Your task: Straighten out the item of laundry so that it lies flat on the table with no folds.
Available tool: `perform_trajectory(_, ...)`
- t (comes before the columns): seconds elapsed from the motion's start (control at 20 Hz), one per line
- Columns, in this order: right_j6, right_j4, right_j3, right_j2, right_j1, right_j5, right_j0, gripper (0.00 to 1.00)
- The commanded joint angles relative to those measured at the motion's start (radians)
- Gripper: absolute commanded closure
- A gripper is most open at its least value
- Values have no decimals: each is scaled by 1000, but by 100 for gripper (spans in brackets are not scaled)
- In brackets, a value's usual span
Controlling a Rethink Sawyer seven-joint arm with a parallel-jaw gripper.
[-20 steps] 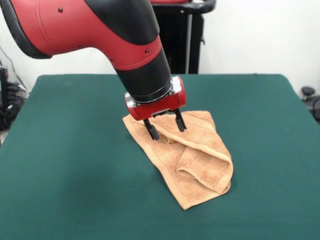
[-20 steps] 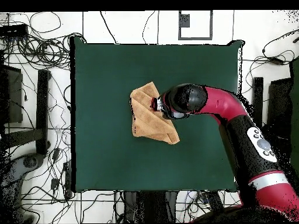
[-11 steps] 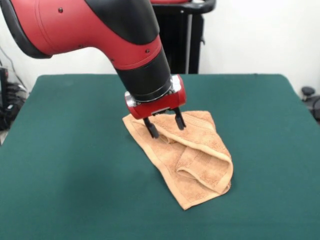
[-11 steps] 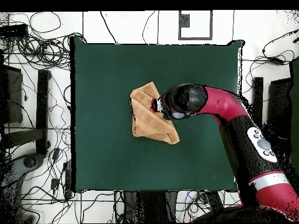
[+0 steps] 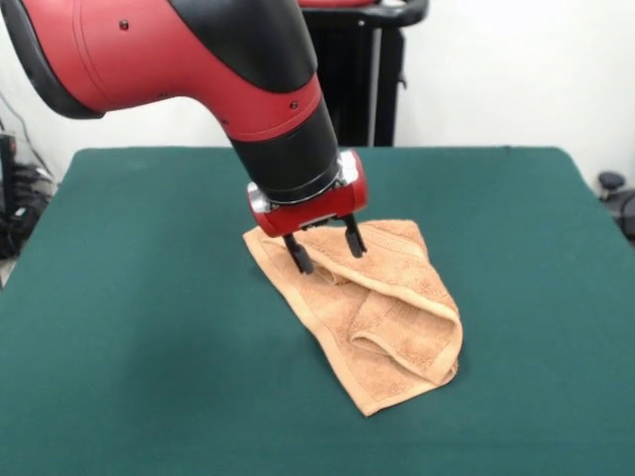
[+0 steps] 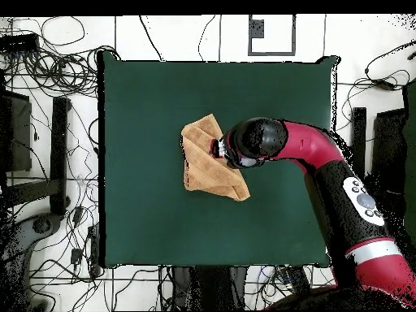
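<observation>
Gripper [image 5: 324, 252] of the red and black arm hangs with its two black fingers parted, tips down at the far end of the orange-tan terry hand towel [image 5: 382, 312], grasping nothing that shows. That towel sits near the middle of the dark green felt-topped bench [image 5: 149, 327], bunched into a rough diamond: one thick layer curls over in a rolled loop at the near end, and banded hems cross each other. By my reading, the flattening is barely begun; every fold remains.
</observation>
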Motion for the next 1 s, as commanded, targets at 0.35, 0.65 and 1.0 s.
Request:
perform_trajectory(0.35,-197,-76,70,32,96,65,13,0)
perform_trajectory(0.65,-199,-88,74,28,113,47,5,0)
perform_trajectory(1.0,-197,-91,72,28,123,48,6,0)
